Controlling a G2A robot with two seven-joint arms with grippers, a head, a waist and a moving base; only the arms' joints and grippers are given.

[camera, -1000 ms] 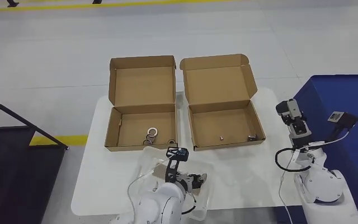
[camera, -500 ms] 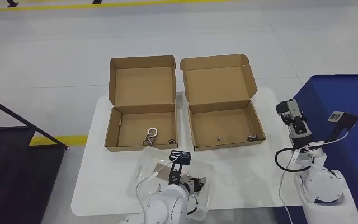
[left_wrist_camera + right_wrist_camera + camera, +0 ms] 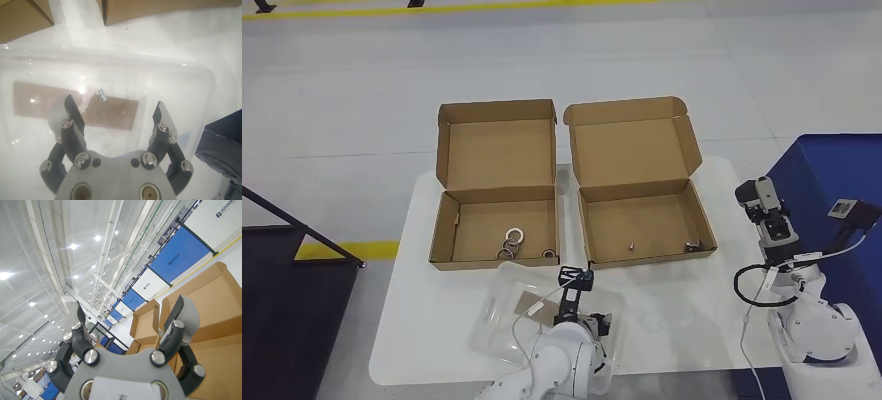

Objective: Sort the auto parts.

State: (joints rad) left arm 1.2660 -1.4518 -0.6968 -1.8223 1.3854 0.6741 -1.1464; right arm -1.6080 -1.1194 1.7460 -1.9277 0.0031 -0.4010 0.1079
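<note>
bright, even light comes down from rows of round ceiling lamps (image 3: pixel 97 238). the white counter (image 3: pixel 422 300) is almost washed out. small glare spots dot the clear plastic tray (image 3: pixel 206 79), and a milky haze veils its floor. roof beams (image 3: pixel 105 283) bow toward the right wrist view's edges.

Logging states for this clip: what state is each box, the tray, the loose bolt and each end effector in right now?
Left box: open, lid up, rings inside.
Right box: open, lid up, a few small parts inside.
Bolt: lying on its side, ungripped.
Clear tray: upright, holding that bolt.
Left end effector: open, empty, over the tray.
Right end effector: open, empty.
</note>
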